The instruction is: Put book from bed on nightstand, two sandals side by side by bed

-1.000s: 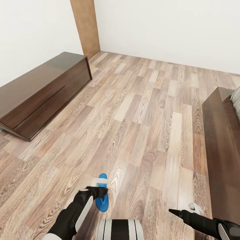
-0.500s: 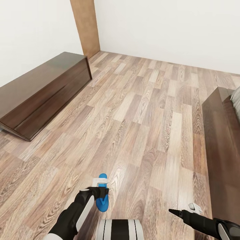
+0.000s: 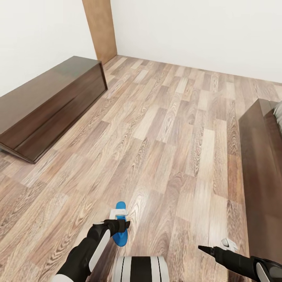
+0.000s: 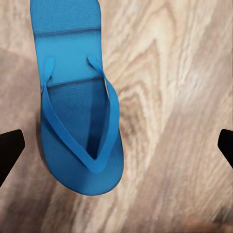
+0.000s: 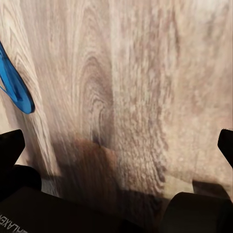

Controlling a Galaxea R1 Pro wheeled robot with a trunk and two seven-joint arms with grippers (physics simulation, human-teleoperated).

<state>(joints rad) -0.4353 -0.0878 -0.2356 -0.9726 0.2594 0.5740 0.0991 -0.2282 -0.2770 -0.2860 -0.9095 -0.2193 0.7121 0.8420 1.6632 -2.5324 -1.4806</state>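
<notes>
One bright blue sandal (image 3: 121,239) lies flat on the wood floor, straps up, just in front of my base. My left gripper (image 3: 118,220) hovers right above it and hides its middle. In the left wrist view the sandal (image 4: 77,121) lies toward one fingertip, and the left gripper (image 4: 116,150) is open and wide of it, touching nothing. My right gripper (image 3: 215,247) hangs low near the bed (image 3: 261,164), open and empty. The right wrist view shows the right gripper (image 5: 116,145) over bare floor, with the sandal's edge (image 5: 15,90) at the side. The book and the nightstand are out of view.
A long low dark cabinet (image 3: 47,105) stands along the left wall. A tall wooden panel (image 3: 100,29) rises in the far corner. The bed's dark frame runs along the right edge, with a corner of pale mattress (image 3: 279,111). Wood floor (image 3: 168,129) lies between them.
The whole picture has slid slightly, so the camera moved. The sandal still lies on the floor under the left gripper, and both grippers keep their poses.
</notes>
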